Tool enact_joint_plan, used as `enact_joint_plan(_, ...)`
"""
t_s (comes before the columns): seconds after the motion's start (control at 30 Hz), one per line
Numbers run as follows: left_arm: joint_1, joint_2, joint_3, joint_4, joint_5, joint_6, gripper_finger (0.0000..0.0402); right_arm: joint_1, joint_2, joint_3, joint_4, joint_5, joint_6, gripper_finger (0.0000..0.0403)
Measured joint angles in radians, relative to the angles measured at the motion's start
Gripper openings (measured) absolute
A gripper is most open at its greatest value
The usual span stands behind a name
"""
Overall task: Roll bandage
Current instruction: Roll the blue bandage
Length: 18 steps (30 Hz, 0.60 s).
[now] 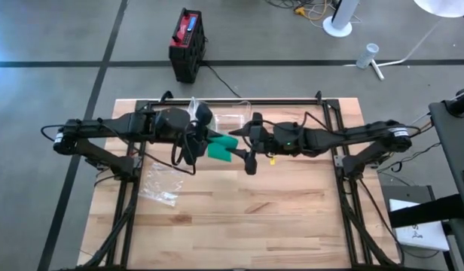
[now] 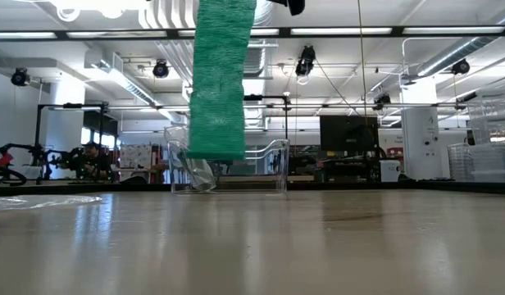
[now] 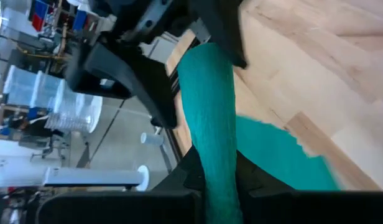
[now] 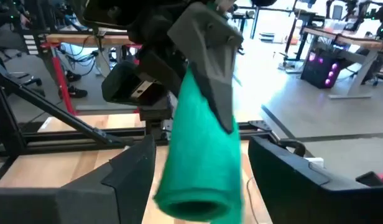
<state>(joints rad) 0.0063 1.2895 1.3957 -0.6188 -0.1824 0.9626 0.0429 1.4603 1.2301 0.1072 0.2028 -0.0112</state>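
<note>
The bandage [image 1: 220,147] is bright green and made of soft, stretchy cloth with a fine knit. It is up in the air over the middle of the tabletop [image 1: 239,218], not lying on it. One part is rolled into a loose tube [image 4: 201,162] with an open round end. Another part hangs straight down as a flat strip [image 2: 220,82], and its bottom edge stops above the wood. The upper end is pinched by the left end effector [image 4: 207,62].

Overhead, table-level, two wrist views
</note>
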Motion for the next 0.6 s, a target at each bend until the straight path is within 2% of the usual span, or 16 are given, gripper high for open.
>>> enact_joint_plan(0.17, -0.009, 0.0, 0.0, -0.001, -0.014, 0.02, 0.001, 0.0, 0.017, 0.0, 0.01, 0.0, 0.02, 0.0223)
enact_joint_plan(0.27, -0.015, -0.001, 0.001, -0.003, -0.016, 0.049, 0.001, -0.001, 0.015, 0.0, 0.018, 0.007, 0.02, 0.0194)
enact_joint_plan(0.47, -0.028, -0.001, 0.001, 0.015, -0.022, 0.058, 0.0036, -0.002, 0.015, 0.0, 0.01, 0.006, 0.012, 0.0087)
enact_joint_plan(0.6, -0.028, -0.001, 0.001, 0.043, -0.021, -0.043, 0.0066, -0.002, 0.009, 0.0, 0.004, 0.009, -0.053, 0.0016)
